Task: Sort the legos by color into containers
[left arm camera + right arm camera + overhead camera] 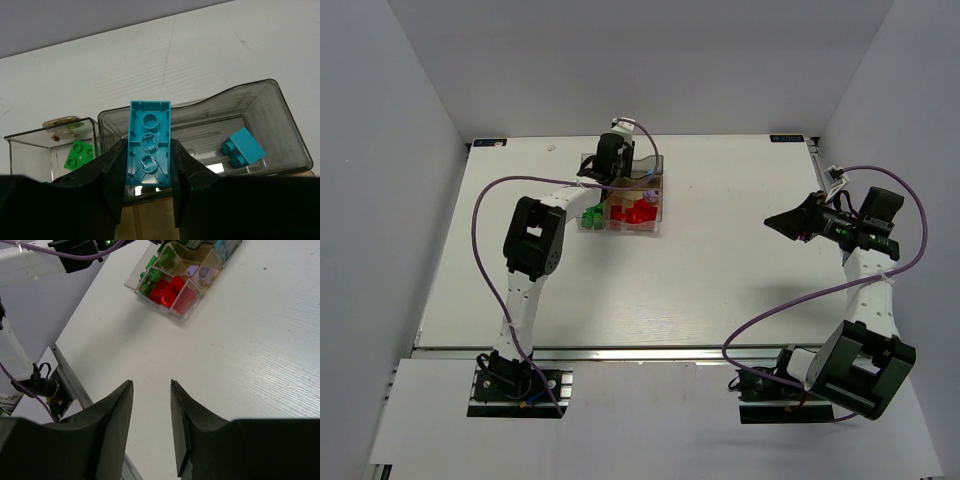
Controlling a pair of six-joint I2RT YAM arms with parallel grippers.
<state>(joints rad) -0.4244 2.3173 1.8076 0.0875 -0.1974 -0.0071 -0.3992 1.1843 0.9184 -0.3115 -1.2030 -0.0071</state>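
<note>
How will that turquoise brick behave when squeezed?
Probably rigid: the turquoise brick shows straight edges between the fingers. Likely light, since its underside looks hollow. Glossy plastic might slip in a loose grip.

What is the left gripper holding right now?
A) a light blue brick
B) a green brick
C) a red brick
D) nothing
A: in the left wrist view the left gripper is clamped on a light blue brick, hollow underside toward the camera, above the tray compartment where a second light blue brick lies.
</note>
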